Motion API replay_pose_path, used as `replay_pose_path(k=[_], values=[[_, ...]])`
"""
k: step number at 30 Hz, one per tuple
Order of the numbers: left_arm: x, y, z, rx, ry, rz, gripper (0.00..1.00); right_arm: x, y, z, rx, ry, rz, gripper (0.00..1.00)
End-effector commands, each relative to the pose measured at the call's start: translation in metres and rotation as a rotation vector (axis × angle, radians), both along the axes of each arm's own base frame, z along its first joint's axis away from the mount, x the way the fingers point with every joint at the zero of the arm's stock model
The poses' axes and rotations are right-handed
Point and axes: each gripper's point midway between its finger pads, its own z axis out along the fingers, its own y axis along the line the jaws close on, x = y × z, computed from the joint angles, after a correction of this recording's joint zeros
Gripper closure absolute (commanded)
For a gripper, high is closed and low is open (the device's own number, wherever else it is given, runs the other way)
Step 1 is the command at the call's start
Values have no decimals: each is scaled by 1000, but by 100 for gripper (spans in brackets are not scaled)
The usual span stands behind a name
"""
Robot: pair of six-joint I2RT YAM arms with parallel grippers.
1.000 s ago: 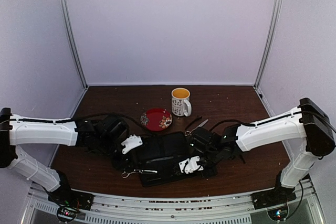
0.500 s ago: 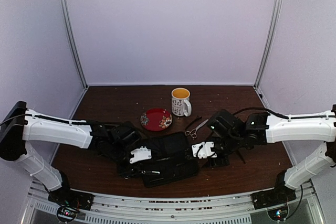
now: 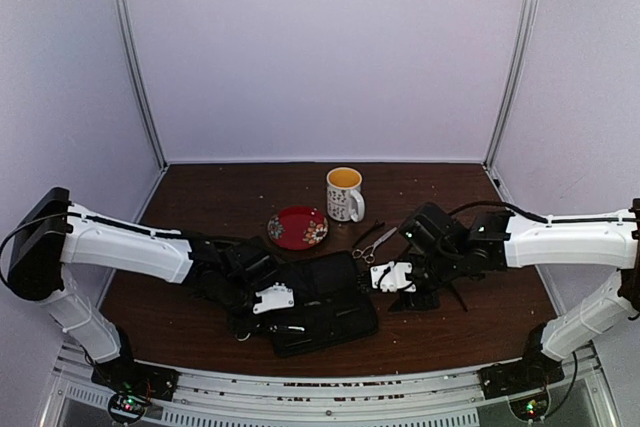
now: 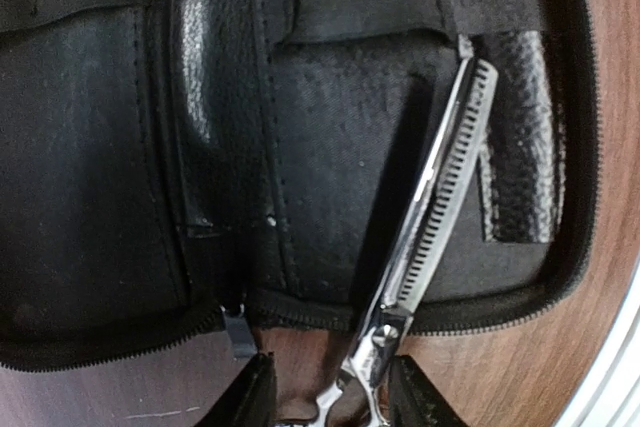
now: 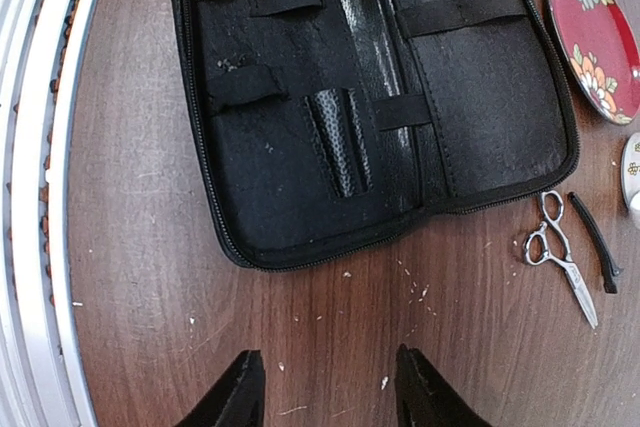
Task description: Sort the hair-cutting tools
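Note:
Silver thinning scissors (image 4: 440, 197) with a toothed blade lie slanted across the open black zip case (image 4: 330, 147), handle end out over the wood. My left gripper (image 4: 332, 397) straddles that handle just below the pivot. Its fingers stand apart with a gap on the left side, so it is open. My right gripper (image 5: 325, 387) hangs open over bare wood beside the case (image 5: 300, 167), with nothing between its fingers. A small pair of silver scissors (image 5: 555, 247) and a thin black clip (image 5: 595, 242) lie on the table past the case's far corner.
A red patterned saucer (image 3: 298, 228) and a patterned mug (image 3: 345, 194) stand behind the case (image 3: 315, 302). The small scissors (image 3: 373, 245) lie between the mug and my right gripper (image 3: 392, 277). A metal rail (image 5: 30, 197) runs along the table's near edge.
My right gripper has opened and drawn off the case, moving right and back onto bare wood. My left gripper has moved right along the case's front and narrowed around the thinning scissors' handle.

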Motion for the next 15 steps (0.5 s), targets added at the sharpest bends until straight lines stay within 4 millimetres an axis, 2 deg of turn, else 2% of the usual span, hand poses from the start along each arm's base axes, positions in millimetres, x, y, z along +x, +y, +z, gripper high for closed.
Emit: replay_pose_path(k=[1, 15], values=[[4, -6, 1, 19, -36, -24, 64, 7, -3, -6, -14, -25, -15, 56], [0, -8, -1, 33, -24, -29, 91, 9, -5, -12, -33, -33, -17, 59]])
